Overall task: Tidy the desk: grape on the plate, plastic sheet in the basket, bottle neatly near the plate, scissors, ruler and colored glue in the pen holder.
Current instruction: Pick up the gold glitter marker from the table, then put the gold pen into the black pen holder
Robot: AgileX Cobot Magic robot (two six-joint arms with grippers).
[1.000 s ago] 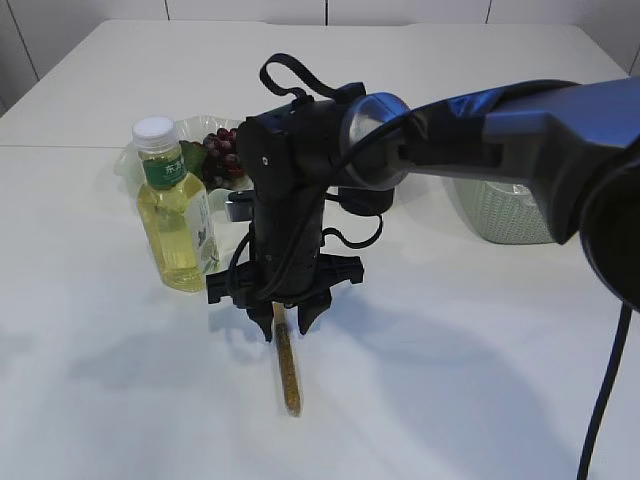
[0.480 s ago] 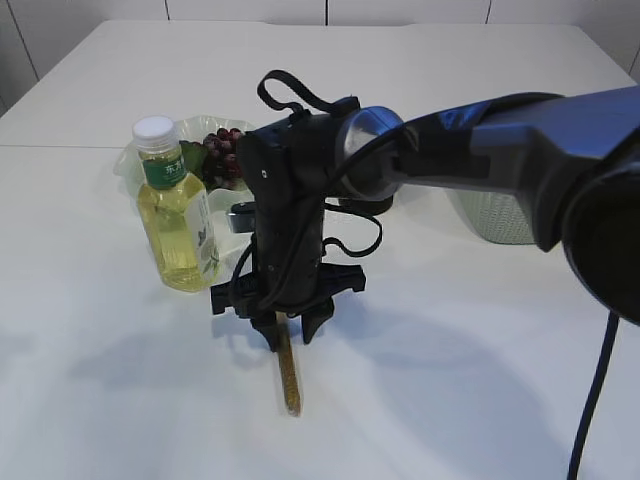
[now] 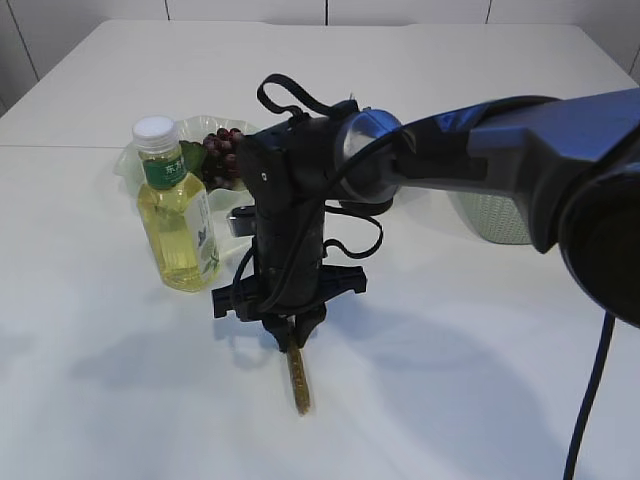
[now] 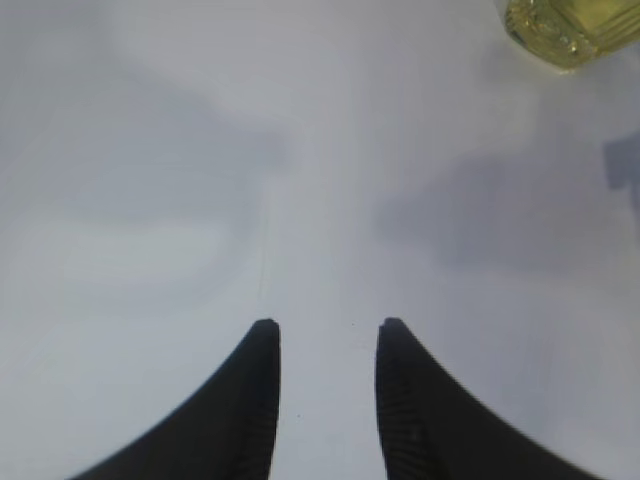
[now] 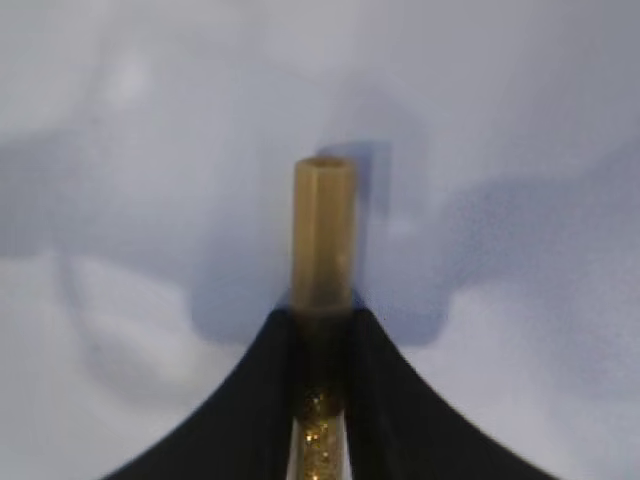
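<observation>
My right gripper [image 3: 293, 334] points down at the table in front of the bottle and is shut on the gold glitter glue tube [image 3: 298, 383]. The tube's far end slants down to the tabletop. In the right wrist view the tube [image 5: 323, 225] sticks out beyond the closed right gripper [image 5: 322, 316]. The yellow-drink bottle [image 3: 176, 216] stands upright left of the gripper. Purple grapes [image 3: 222, 148] lie on the clear plate [image 3: 128, 163] behind it. My left gripper [image 4: 322, 330] is open and empty over bare table, with the bottle's base [image 4: 575, 30] at its view's top right. Scissors and ruler are hidden; the pen holder's base shows just below my right arm.
A pale green woven basket [image 3: 492, 214] stands at the right behind my right arm, which crosses the middle of the exterior view. A small grey object [image 3: 238, 214] shows between the bottle and the arm, mostly hidden.
The right gripper lowered a little and its fingers closed on the glue tube. The tube's far end swung slightly to the right.
</observation>
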